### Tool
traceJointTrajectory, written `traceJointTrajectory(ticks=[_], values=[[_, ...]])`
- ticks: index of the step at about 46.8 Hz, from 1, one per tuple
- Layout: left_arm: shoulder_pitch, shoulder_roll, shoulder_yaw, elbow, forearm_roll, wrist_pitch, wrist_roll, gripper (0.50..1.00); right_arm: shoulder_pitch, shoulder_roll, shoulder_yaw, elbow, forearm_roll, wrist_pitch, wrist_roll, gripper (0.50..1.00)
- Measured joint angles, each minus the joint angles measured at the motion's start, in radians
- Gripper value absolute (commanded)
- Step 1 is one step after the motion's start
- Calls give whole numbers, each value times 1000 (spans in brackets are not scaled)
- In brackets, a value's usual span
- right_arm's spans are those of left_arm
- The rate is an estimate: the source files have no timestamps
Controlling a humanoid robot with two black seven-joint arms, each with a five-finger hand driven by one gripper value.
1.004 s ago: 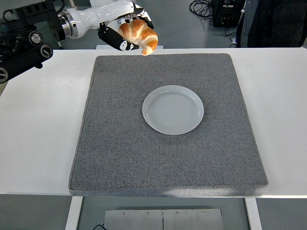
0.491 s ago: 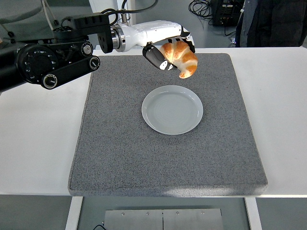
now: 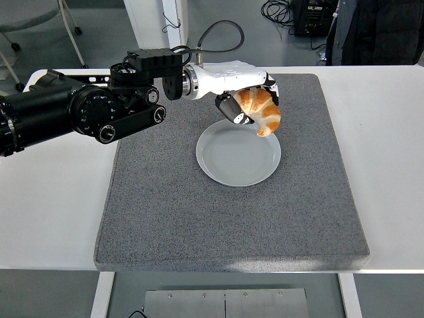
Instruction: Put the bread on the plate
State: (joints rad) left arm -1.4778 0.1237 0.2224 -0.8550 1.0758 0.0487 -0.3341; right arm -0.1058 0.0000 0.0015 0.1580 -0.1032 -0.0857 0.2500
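— Head view: what can't be made out?

— The left hand (image 3: pixel 248 105) is plainly visible above the croissant (image 3: pixel 260 110); dark fingers (image 3: pixel 228 109) show at its left and right sides, curled round the bread and gripping it. The arm (image 3: pixel 79 116) is cut off at the left edge. At the top right a person (image 3: pixel 377 30) in dark clothing is cropped by the frame. The right arm does not show.

— Any writing or labels?

— None legible; the round dials on the arm are too small to read.

— The count, and where is the bread?

— One croissant, one plate (image 3: pixel 232 159), one grey mat (image 3: pixel 165 199), one white table (image 3: pixel 53 199). The croissant hangs in the hand over the plate's far right rim; whether its tip touches the rim cannot be told. The plate sits near the mat's middle
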Motion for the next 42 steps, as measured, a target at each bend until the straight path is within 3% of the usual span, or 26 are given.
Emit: traceJointTrajectory(ticks=[11,42], values=[[38,-40,41,36,1,15,-5,500,0,0,0,0,0,0,0,1000],[147,-49,88,63,1,86,-7,500,0,0,0,0,0,0,0,1000]])
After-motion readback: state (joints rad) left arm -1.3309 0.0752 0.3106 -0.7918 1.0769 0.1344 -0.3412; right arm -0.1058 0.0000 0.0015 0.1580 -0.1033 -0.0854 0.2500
